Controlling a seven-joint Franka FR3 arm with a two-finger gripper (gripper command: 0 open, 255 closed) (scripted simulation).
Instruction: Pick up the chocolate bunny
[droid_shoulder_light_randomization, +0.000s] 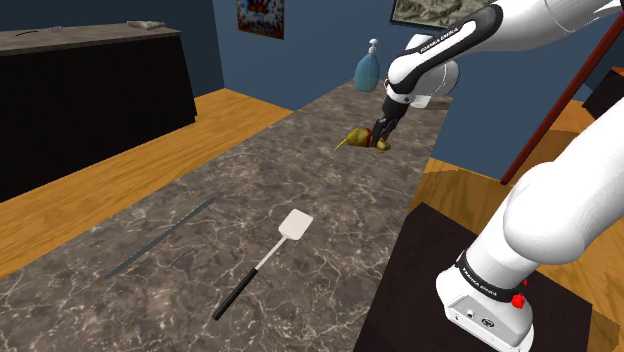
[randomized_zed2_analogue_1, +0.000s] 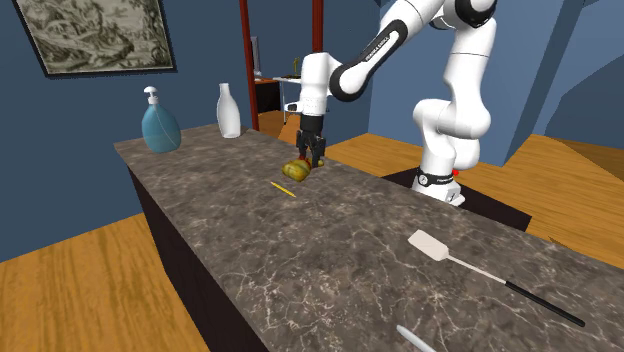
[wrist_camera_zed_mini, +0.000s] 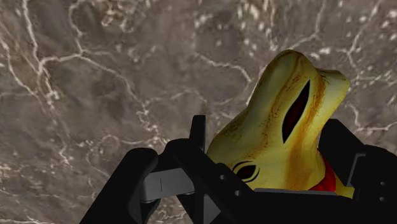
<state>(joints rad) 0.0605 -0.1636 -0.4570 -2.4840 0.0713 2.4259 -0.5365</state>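
Note:
The chocolate bunny (wrist_camera_zed_mini: 273, 108) is gold with a red ribbon at its neck and a dark slit in its ear. It lies tilted on the marble counter (droid_shoulder_light_randomization: 200, 190), toward the far end. My black gripper (wrist_camera_zed_mini: 268, 137) comes down on it from above and is shut on the bunny, one finger pressed against each side of its body. In the shoulder view the gripper (droid_shoulder_light_randomization: 383, 128) stands over the bunny (droid_shoulder_light_randomization: 372, 139). In the second exterior view the gripper (randomized_zed2_analogue_1: 314, 155) sits on the bunny (randomized_zed2_analogue_1: 296, 170) near the counter's far edge.
A thin yellow stick (randomized_zed2_analogue_1: 283, 188) lies just beside the bunny. A blue soap dispenser (randomized_zed2_analogue_1: 160, 125) and a white bottle (randomized_zed2_analogue_1: 229, 110) stand at the counter's end. A white spatula (droid_shoulder_light_randomization: 295, 225) with a black handle and a thin grey rod (droid_shoulder_light_randomization: 160, 238) lie nearer the stand.

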